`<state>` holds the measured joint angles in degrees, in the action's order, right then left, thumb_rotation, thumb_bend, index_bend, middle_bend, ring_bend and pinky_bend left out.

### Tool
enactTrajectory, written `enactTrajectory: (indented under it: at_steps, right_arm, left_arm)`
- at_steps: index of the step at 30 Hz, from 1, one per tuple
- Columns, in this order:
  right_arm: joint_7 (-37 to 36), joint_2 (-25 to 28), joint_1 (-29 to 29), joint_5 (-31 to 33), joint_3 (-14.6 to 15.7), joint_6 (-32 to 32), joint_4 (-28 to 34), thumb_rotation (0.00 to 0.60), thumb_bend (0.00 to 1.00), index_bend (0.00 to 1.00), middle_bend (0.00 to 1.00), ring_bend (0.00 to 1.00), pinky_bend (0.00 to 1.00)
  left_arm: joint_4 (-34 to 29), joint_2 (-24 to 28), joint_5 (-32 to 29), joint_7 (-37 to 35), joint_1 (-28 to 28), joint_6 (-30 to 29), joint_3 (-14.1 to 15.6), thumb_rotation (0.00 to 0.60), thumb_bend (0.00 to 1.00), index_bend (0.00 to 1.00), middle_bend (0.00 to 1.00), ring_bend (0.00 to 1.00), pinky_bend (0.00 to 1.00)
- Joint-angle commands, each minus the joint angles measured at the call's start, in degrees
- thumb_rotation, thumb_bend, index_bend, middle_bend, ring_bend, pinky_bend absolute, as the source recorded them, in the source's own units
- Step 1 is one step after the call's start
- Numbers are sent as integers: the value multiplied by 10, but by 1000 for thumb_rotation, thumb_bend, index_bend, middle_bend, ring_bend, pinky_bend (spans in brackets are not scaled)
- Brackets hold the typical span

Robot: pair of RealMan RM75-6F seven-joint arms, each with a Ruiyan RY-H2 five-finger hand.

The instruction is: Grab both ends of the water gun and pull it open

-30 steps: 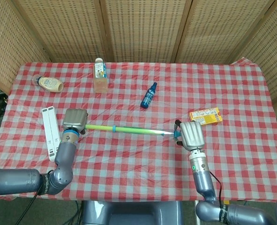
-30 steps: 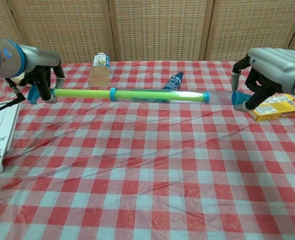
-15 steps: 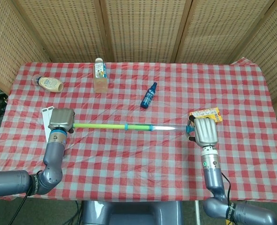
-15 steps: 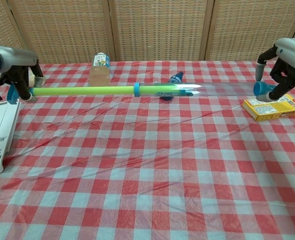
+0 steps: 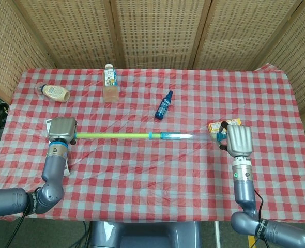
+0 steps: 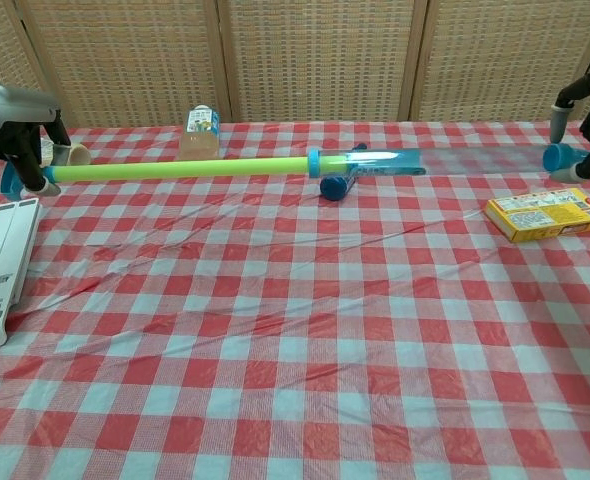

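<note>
Pull-open step — left hand (image 5: 61, 129) grips water gun (image 5: 142, 136) plunger end, right hand (image 5: 238, 140) grips barrel end; next — widen apart.

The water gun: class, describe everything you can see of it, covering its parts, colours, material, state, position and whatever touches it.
The water gun is a long thin tube, apparently plastic, held level above the checked tablecloth. It has a yellow-green rod on the left, a blue collar near the middle and a clear barrel running right to a blue end cap. It is pulled out long. The left hand grips the rod's end and the right hand grips the capped end. Nothing else visibly touches it.
</note>
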<state>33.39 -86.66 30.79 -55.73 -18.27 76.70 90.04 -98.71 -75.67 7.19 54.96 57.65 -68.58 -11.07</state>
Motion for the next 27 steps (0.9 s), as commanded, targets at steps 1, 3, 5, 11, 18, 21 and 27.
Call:
enactTrajectory:
  at_steps: [1,3,5,11,18,21,27]
  right_arm:
    - [1,2,0,1,-1,0,-2,600,444,666,1000,1000,636]
    - [2,3,1,3,-1,1,-5,600,444,666,1000,1000,636]
    - [3,4,1,6,-2,-1,-7,600,443,666,1000,1000,636]
    - [1,6,2,12,-2,-3,-15,600,444,666,1000,1000,636]
    - [-3,5,1,17,1,-7,-23,600,431,612,991,990,619]
    - [-1,10,1,22,10,-24,-22,600,350,428,782,810,445]
    - [12,16,4,53,12,-45,-21,600,243,113,156,230,146]
  left_arm:
    - [-1,0,2,-1,0,0,0,600,577,828,915,835,732]
    - [-2,-1,4,-2,-1,-1,0,600,577,828,915,835,732]
    - [-3,-1,7,-4,-2,-2,-1,600,577,828,915,835,732]
    - [2,-4,12,-7,-5,-2,2,600,577,827,915,835,732]
    - [7,-8,23,-14,-9,2,4,600,552,739,804,754,664]
    - [-5,0,28,-11,-10,16,10,600,434,371,412,432,442]
    - [-21,12,19,-14,-11,37,13,600,255,26,27,77,90]
